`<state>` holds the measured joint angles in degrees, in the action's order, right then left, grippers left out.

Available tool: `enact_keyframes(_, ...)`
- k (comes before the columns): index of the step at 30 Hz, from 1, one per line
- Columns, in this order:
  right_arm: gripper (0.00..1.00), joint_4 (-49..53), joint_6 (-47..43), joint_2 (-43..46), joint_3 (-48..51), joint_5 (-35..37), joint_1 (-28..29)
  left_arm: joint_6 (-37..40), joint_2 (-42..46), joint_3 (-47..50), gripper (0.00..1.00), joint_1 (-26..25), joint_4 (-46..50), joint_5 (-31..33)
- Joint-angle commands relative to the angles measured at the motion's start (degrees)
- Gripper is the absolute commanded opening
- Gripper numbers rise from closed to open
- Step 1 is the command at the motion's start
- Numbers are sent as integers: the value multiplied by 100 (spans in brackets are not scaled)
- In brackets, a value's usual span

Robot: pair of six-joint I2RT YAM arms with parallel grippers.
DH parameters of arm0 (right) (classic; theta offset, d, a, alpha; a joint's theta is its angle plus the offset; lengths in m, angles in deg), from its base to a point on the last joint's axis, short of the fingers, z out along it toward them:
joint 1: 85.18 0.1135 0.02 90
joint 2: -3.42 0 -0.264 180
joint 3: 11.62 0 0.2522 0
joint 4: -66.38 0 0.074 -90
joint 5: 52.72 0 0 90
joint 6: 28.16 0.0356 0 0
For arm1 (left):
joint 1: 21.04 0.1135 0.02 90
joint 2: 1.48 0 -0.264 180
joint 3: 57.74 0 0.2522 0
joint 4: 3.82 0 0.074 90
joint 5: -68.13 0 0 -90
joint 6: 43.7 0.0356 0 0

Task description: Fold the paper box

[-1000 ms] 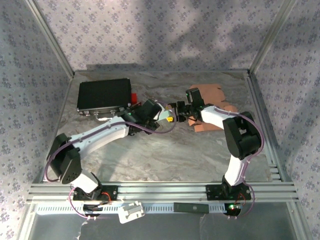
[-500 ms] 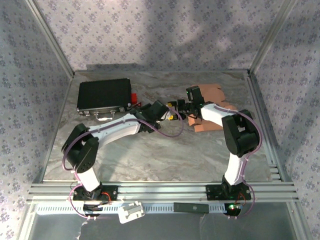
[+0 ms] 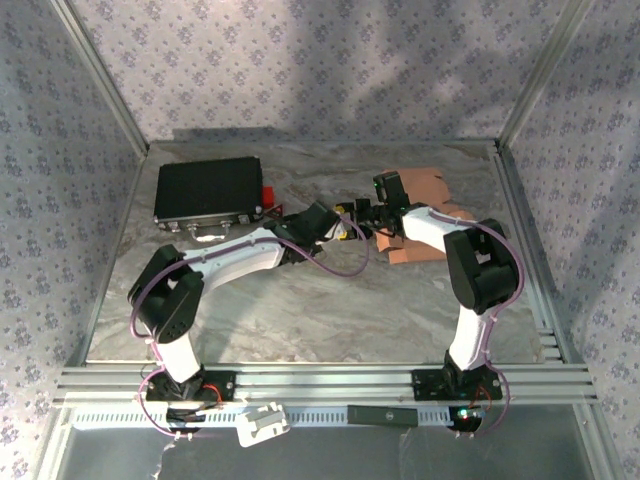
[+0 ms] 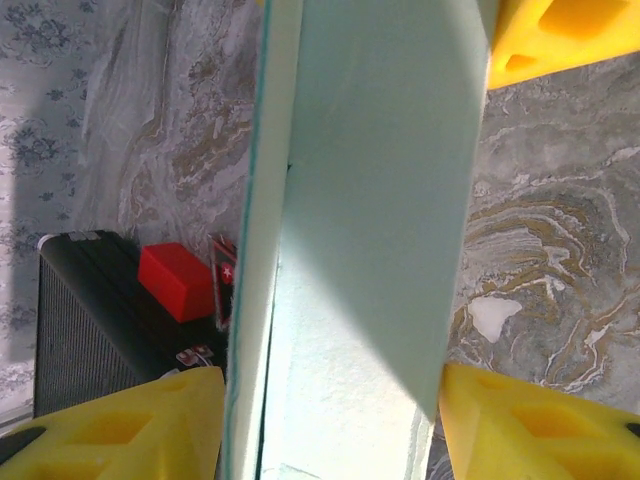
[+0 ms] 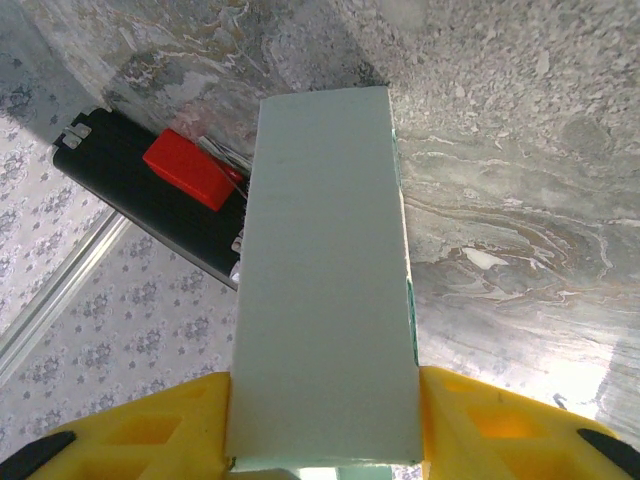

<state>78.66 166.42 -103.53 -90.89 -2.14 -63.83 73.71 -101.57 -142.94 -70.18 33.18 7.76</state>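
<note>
At far left of the top view, on the marbled table [image 3: 300, 310]: a black case [image 3: 208, 192], flat, with a red block [image 3: 267, 194] at its right end. Reaching rightward from there, the left gripper [image 3: 336, 226], meeting the right gripper [image 3: 362, 214] near mid-table. Pinched between the two, the paper box [image 3: 347, 221], too small in this view to read its heading. Just right of that, under the right arm, a flat brown cardboard sheet [image 3: 428, 186].

From the left wrist camera: black case [image 4: 90, 330] and red block [image 4: 178, 282] at lower left, then the left gripper [image 4: 330, 430] closed on the paper box [image 4: 370, 200], pale green panels filling the whole gap, one yellow finger [image 4: 150, 420] against one side and the other against the opposite side. Long axis straight up the frame, away from the wrist, running out past the top edge; one narrow edge turned toward the lens at left. A further yellow finger at top right, touching the box's far part. Marbled table [image 4: 560, 220] beyond on the right.

From the right wrist camera: black case [image 5: 140, 205] and red block [image 5: 190, 170] at upper left, then the right gripper [image 5: 325, 455] clamped on the paper box [image 5: 325, 280], yellow fingers [image 5: 140, 435] flush on both sides of its near end. Long axis pointing away from the wrist, straight up the frame, squared far end toward the case's side. Table [image 5: 520, 150] to the right.
</note>
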Motion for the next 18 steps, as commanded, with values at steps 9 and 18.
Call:
enact_keyframes(9, 54, 288, -20, -223, 8, 148, -47, -16, -241, 7, 46, 5, 26, -86)
enact_keyframes(18, 79, 1633, -1609, 865, -166, 568, -438, -211, 286, -10, 41, -7, 552, -897)
